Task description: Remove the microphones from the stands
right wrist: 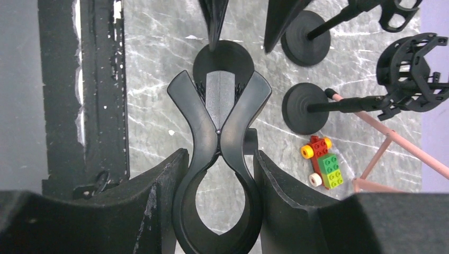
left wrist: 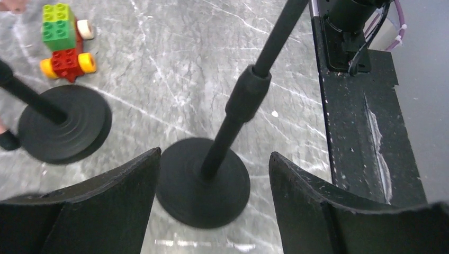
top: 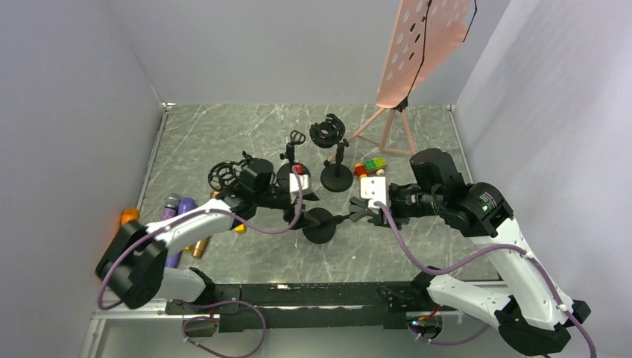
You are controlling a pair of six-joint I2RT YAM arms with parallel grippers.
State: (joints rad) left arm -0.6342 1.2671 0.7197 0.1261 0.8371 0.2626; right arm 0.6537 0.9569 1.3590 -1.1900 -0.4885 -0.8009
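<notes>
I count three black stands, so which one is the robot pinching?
The front stand: the right gripper squeezes the clip on its top. The shock-mount stand and the third stand sit farther back.

Stand [top: 320, 224]: black, 1 round disc base flat on grey marble desk [top: 223, 142], front centre. Thin pole rises from base centre, thicker collar partway up. Black spring clip [right wrist: 218, 140] above base, jaws on dark grey block, handles pinched between right hand [top: 367, 212] fingers.
</notes>
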